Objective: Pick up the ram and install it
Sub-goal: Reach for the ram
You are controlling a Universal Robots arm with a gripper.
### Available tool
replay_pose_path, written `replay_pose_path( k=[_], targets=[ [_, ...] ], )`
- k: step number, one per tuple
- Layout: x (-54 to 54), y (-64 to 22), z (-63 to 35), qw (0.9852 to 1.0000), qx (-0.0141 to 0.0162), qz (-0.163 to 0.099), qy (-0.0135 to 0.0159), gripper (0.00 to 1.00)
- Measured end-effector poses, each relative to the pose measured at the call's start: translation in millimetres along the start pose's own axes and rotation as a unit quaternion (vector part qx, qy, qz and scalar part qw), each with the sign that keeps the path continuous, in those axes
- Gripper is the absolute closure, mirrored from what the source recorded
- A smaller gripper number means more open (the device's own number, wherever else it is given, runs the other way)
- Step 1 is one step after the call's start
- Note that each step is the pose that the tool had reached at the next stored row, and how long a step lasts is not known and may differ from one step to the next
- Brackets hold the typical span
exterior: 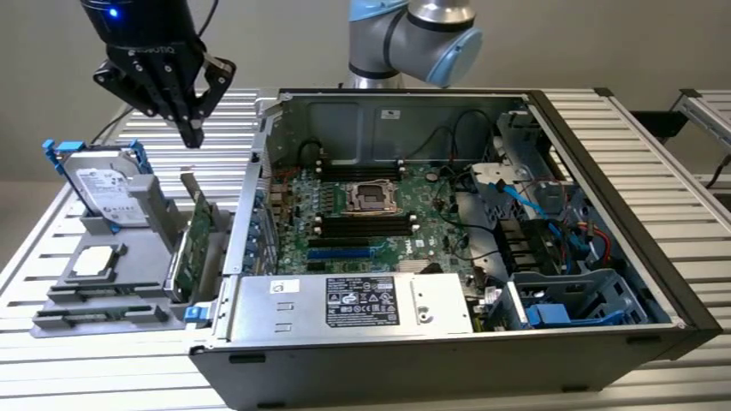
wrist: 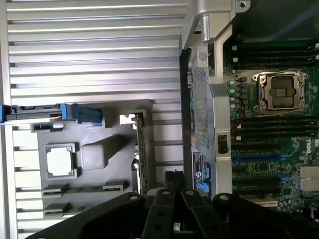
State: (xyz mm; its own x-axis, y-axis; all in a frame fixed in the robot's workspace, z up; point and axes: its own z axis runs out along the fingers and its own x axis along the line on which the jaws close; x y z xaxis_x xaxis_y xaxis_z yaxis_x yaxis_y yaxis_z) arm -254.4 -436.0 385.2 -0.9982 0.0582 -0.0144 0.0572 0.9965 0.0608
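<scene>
Item: ram (wrist: 82, 187), lying flat in a slot of the grey holder tray (wrist: 114, 169), near the upright expansion card (exterior: 200, 231).
Gripper (exterior: 191, 128): clenched, empty, hovering above the tray.
Handling: probably best gripped squarely across its long edges, clear of the card.

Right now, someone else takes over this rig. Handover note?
Hand: shut, holding nothing, raised above the gray parts tray, near the hard drive.
Ram: lying flat in the tray, untouched.
Memory slots: on the motherboard beside the CPU socket, they look empty.
Done: nothing that shows.
Left: the whole job, pick-up and install.
</scene>
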Motion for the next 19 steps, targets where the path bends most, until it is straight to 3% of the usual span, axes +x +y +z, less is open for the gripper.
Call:
replay_pose_path(
  k=[7, 19],
  targets=[
    [10.1, -3.0, -0.1, 1.0000, 0.0086, -0.001, 0.0004, 0.89],
    [35.0, -10.5, 1.4, 0.9999, 0.0125, -0.002, 0.0015, 0.89]
  ],
)
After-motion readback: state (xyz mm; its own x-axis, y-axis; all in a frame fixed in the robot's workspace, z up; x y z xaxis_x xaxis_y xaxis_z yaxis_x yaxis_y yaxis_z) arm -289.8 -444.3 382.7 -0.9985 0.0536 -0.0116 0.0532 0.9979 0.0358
